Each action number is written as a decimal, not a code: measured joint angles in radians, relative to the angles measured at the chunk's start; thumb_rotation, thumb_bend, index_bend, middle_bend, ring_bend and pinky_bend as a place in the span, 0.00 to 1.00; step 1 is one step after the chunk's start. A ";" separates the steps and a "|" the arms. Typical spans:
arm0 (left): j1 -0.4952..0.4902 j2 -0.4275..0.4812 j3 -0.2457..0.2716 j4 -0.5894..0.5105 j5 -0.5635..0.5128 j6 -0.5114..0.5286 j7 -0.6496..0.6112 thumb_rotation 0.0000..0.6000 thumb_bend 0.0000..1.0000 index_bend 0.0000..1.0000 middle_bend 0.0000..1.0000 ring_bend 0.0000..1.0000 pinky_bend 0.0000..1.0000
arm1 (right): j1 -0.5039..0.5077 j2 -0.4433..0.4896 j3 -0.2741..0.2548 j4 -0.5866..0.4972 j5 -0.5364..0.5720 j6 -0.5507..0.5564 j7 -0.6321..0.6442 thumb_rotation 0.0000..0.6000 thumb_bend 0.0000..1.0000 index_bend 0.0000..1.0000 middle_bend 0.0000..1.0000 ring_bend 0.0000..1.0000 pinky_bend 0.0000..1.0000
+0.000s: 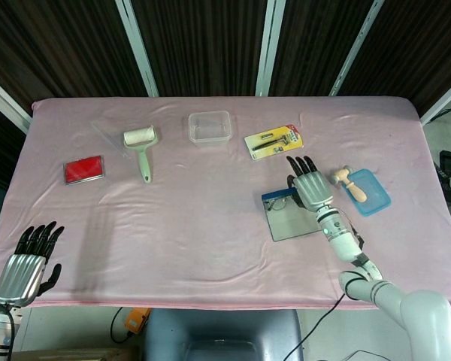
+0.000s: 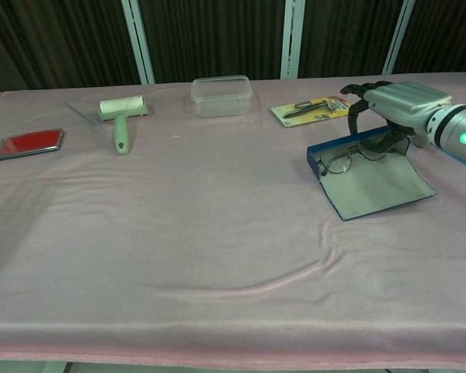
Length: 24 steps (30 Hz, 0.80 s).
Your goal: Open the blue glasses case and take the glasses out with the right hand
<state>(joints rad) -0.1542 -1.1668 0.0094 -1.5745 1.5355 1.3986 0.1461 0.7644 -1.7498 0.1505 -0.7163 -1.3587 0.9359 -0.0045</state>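
Note:
The blue glasses case [image 2: 377,186] [image 1: 293,219] lies open on the pink cloth at the right, its grey inside facing up. The thin-framed glasses [image 2: 340,160] [image 1: 280,202] lie along the case's far blue wall, with their right end raised a little. My right hand [image 2: 404,102] [image 1: 310,186] arches over that end, fingers curling down behind the case's far wall and the thumb inside the case, pinching the wall. My left hand [image 1: 24,265] hangs at the near left table edge with fingers apart and nothing in it; the chest view does not show it.
Behind the case lie a yellow blister pack [image 1: 273,141] and a clear plastic box [image 1: 210,126]. A blue tray with a wooden piece [image 1: 366,191] sits right of my hand. A lint roller [image 1: 141,147] and a red flat case [image 1: 84,169] lie at the left.

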 measured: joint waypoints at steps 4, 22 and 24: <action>-0.001 0.001 0.000 0.000 0.000 -0.002 -0.001 1.00 0.43 0.00 0.00 0.00 0.03 | -0.006 -0.033 -0.009 0.062 -0.038 0.073 0.044 1.00 0.55 0.71 0.13 0.05 0.01; 0.001 0.002 0.004 -0.002 0.002 -0.002 0.000 1.00 0.43 0.00 0.00 0.00 0.04 | -0.044 -0.195 -0.063 0.377 -0.161 0.338 0.167 1.00 0.55 0.71 0.13 0.05 0.01; 0.001 0.003 0.004 -0.002 0.002 -0.003 0.001 1.00 0.44 0.00 0.00 0.00 0.04 | -0.049 -0.207 -0.066 0.401 -0.166 0.356 0.175 1.00 0.55 0.71 0.13 0.05 0.01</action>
<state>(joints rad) -0.1536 -1.1643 0.0136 -1.5766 1.5373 1.3954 0.1469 0.7156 -1.9572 0.0846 -0.3150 -1.5248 1.2924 0.1708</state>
